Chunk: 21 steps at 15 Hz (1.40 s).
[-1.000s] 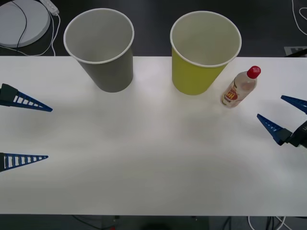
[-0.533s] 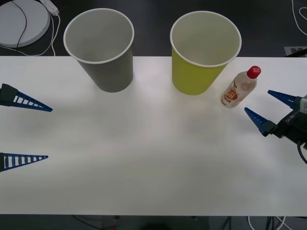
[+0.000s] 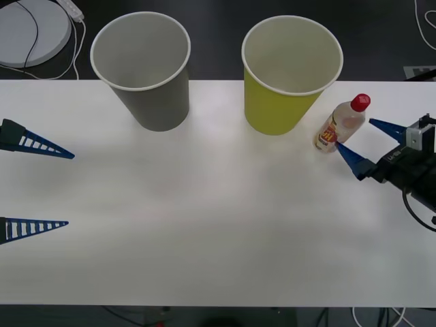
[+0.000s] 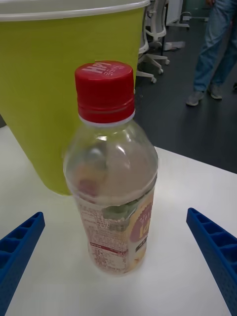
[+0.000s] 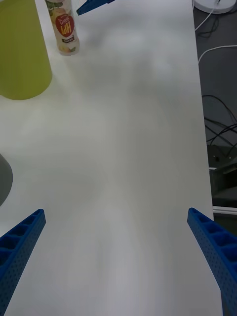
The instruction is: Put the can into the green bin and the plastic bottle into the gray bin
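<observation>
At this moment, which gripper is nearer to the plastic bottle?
The right. The right gripper is open right beside the plastic bottle, jaws either side of it without touching. The left gripper sits open at the table's far left edge, beyond both bins.

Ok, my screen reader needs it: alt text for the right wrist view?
A clear plastic bottle with a red cap stands on the white table between the open right gripper fingers, the green bin just behind it.
</observation>
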Available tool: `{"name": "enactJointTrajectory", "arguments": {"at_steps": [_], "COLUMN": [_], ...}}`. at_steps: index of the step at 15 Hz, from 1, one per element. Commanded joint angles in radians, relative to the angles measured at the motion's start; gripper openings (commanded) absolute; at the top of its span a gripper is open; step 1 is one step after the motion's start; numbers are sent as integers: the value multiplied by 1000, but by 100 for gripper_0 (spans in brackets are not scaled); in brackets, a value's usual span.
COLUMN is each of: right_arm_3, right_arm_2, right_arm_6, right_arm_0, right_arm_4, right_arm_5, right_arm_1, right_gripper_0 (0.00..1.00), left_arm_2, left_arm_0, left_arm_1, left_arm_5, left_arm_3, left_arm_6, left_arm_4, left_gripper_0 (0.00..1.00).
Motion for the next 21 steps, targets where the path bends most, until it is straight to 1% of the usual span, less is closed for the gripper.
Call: {"name": "enactJointTrajectory", "arguments": {"at_steps": [1,10,14,21], "right_arm_3": [0,6,81,83], "right_arm_2": [19,79,109,128], "right_arm_6": [-10,-30,-21,-28], "right_arm_0": [-18,-73,-139,-159], "right_arm_4": [0,0,0,2], "right_arm_5": [23,90,90,95], "right_arm_1": [1,-1,1,4], "right_gripper_0": [100,100,100,100], "left_arm_2": [0,0,0,0], "left_arm_0": [0,0,0,0], "left_arm_1": [0,0,0,0], "left_arm_5": [0,0,0,0], "left_arm_3": [0,0,0,0], "left_arm_6": [0,0,0,0], "left_arm_4": [0,0,0,0], "left_gripper_0": [100,100,100,100]}}
